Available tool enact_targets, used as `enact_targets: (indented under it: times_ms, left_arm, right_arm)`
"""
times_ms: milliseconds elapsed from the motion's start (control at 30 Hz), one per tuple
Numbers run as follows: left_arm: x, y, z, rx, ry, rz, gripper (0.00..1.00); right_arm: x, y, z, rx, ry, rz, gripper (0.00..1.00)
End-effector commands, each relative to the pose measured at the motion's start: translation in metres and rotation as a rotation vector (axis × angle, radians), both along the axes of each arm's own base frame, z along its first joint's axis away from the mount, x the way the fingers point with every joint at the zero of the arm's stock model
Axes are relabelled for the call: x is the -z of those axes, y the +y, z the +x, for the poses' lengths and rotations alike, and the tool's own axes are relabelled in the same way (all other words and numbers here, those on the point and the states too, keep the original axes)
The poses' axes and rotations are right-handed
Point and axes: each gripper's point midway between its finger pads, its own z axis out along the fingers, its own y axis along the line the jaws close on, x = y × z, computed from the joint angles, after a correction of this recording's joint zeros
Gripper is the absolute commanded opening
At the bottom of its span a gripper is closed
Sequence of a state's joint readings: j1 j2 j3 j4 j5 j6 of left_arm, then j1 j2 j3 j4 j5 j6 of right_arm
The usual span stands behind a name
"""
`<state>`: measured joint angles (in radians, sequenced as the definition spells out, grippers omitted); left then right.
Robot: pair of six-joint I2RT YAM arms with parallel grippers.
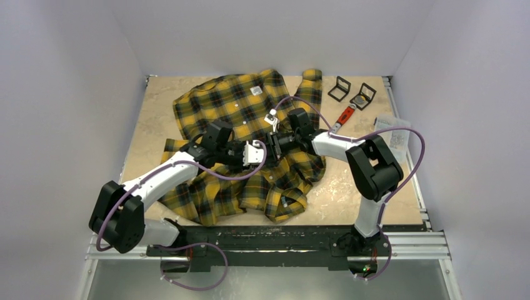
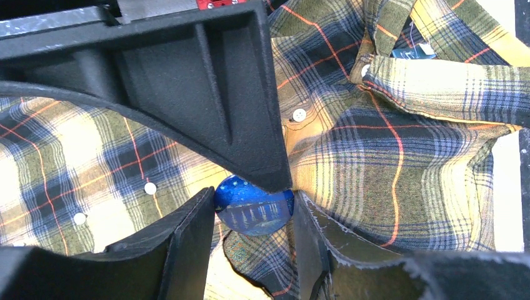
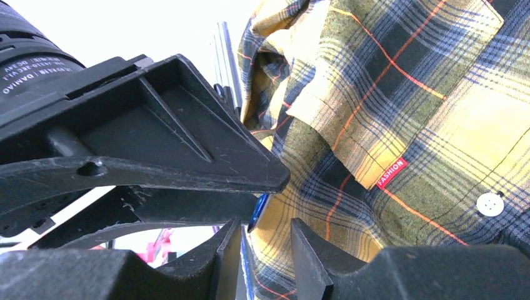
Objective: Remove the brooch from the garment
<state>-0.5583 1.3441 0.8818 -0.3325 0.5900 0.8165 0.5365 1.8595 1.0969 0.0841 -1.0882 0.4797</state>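
Half covers the tan table (image 1: 375, 194) in the top view as a crumpled yellow-and-black plaid garment (image 1: 237, 106), with the left gripper (image 1: 261, 152) and right gripper (image 1: 273, 141) set tip to tip at frame centre. Clamps, on the left, a round blue brooch (image 2: 253, 206) at the lower middle of the left wrist view, one fingertip against its left edge, the other against its right edge, held in the air clear of the plaid. Shows, in the right wrist view, the brooch edge-on in the narrow gap between the right fingers (image 3: 187, 156) at lower centre; cannot tell whether pinched or merely bracketed.
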Motion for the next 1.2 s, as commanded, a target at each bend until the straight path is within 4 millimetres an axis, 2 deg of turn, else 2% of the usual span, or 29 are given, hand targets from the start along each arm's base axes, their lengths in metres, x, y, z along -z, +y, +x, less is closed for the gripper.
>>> enact_targets:
  times_ms: [0, 100, 300, 433, 600, 700, 867, 933, 1000, 1167]
  left_arm:
    - [-0.009, 0.000, -0.003, 0.036, -0.049, -0.019, 0.29]
    - [-0.011, -0.001, -0.003, 0.041, -0.054, -0.023, 0.29]
    - [-0.013, -0.004, -0.001, 0.028, -0.050, -0.025, 0.29]
    - [-0.013, -0.003, 0.000, 0.015, -0.034, -0.017, 0.31]
    - [-0.011, -0.002, -0.002, 0.014, -0.028, -0.009, 0.31]
    - [-0.010, -0.003, 0.000, 0.007, -0.027, -0.003, 0.31]
    - [-0.010, -0.004, 0.003, -0.016, -0.017, -0.004, 0.31]
    - [-0.012, -0.004, 0.003, -0.020, -0.017, -0.009, 0.32]
    - [-0.014, -0.004, 0.005, -0.033, -0.013, -0.013, 0.37]
    - [-0.025, 0.003, 0.008, -0.137, 0.036, -0.030, 0.61]
  right_arm:
    - [-0.028, 0.007, 0.011, 0.003, -0.073, 0.061, 0.38]
    - [-0.026, 0.008, 0.013, 0.011, -0.072, 0.055, 0.34]
    - [-0.023, 0.009, 0.013, 0.010, -0.067, 0.050, 0.15]
    - [-0.022, 0.008, 0.012, 0.005, -0.068, 0.044, 0.09]
    - [-0.020, 0.010, 0.016, 0.015, -0.055, 0.036, 0.18]
    - [-0.022, 0.012, 0.018, 0.022, -0.055, 0.044, 0.18]
    - [-0.022, 0.011, 0.017, 0.024, -0.060, 0.043, 0.09]
    - [-0.020, 0.010, 0.016, 0.023, -0.061, 0.037, 0.01]
    - [-0.019, 0.010, 0.017, 0.023, -0.069, 0.031, 0.00]
    - [-0.022, 0.007, 0.017, 0.030, -0.116, 0.024, 0.00]
